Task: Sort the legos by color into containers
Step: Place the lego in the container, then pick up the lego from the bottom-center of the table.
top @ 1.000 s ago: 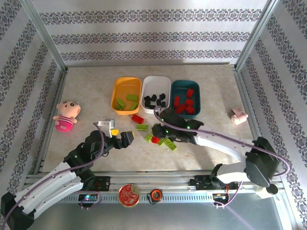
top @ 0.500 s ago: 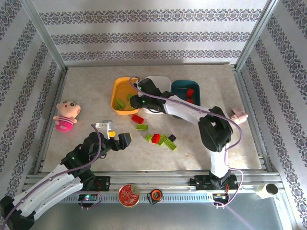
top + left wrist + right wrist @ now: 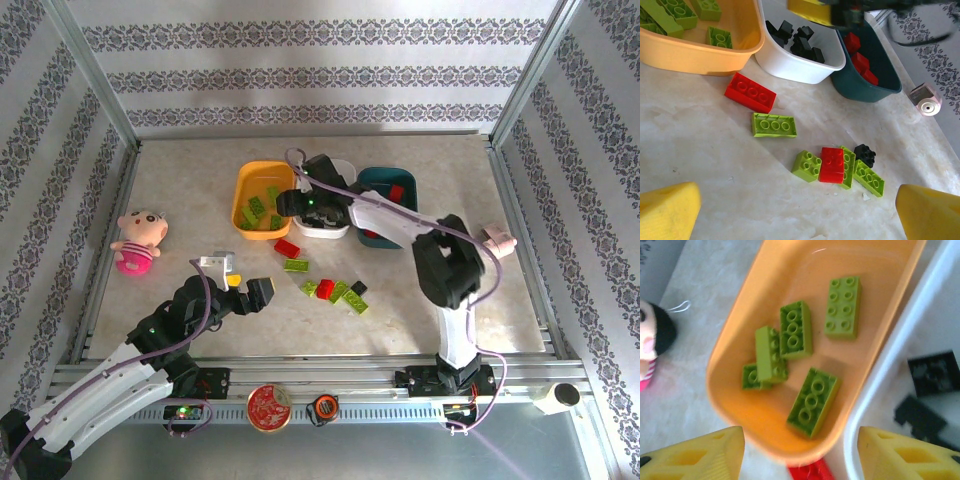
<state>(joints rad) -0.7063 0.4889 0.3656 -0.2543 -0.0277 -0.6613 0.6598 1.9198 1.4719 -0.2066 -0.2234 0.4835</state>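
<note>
Right arm stretched over orange bin (image 3: pixel 240 200), right end effector (image 3: pixel 800 452) spread and empty; green legos (image 3: pixel 795 330) lie inside. Left arm low, left end effector (image 3: pixel 800 210) wide open above loose legos (image 3: pixel 832 162) on tabletop (image 3: pixel 180 180)

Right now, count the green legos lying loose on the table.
4. One green lego lies alone near the long red brick; three more cluster around the small red brick. None looks hidden.

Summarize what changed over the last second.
The right gripper swung from the loose legos to above the orange-yellow bin and opened. Its jaws are empty, so it probably dropped one more among the green bricks inside. The left gripper stayed open and parked. The loose legos look unmoved.
</note>
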